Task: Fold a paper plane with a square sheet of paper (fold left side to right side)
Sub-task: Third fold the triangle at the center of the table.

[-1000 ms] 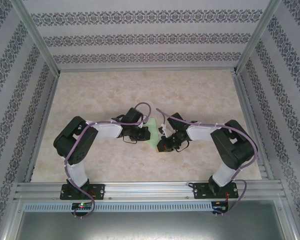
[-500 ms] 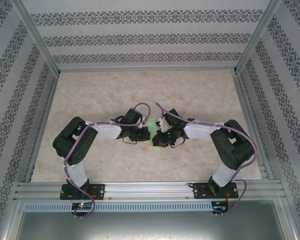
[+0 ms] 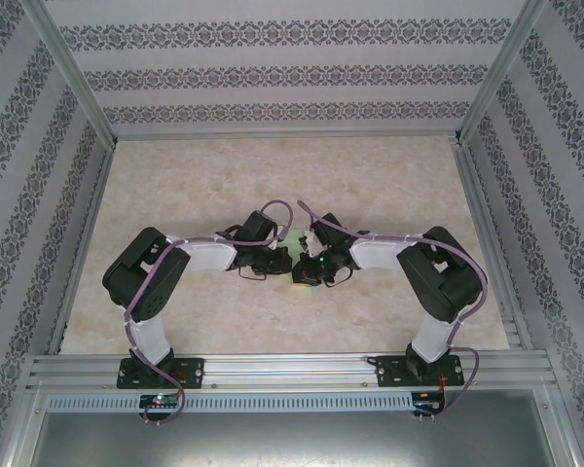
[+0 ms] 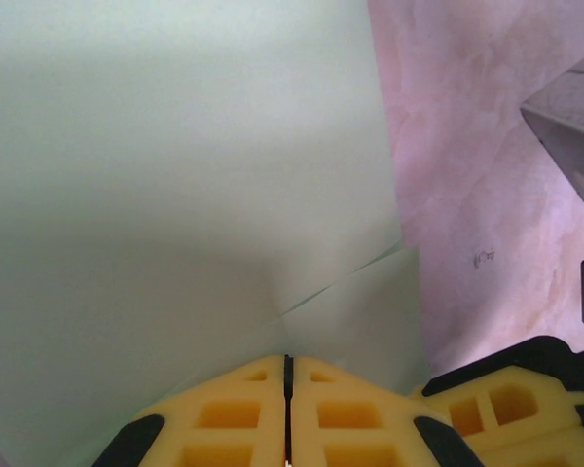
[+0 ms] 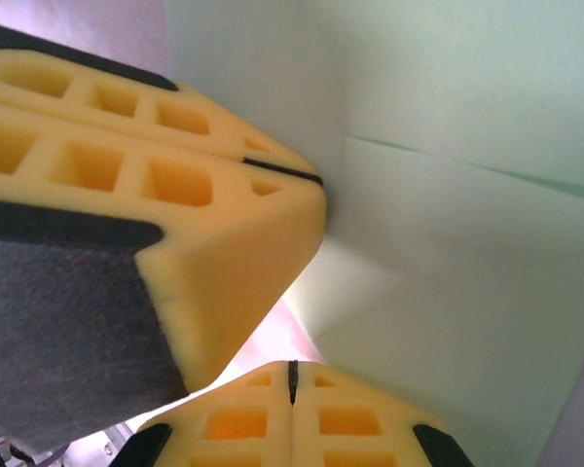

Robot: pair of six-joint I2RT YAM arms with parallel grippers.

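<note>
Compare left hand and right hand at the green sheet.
Left hand pinches the green paper sheet at a crease; whether right hand holds it is unclear. Left hand comes from the left side, right hand from the right. Both: shut, yellow fingers, close together.

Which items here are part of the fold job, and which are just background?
Job: square sheet of paper, left gripper, right gripper.
Background: table, patterned walls, aluminium frame.
</note>
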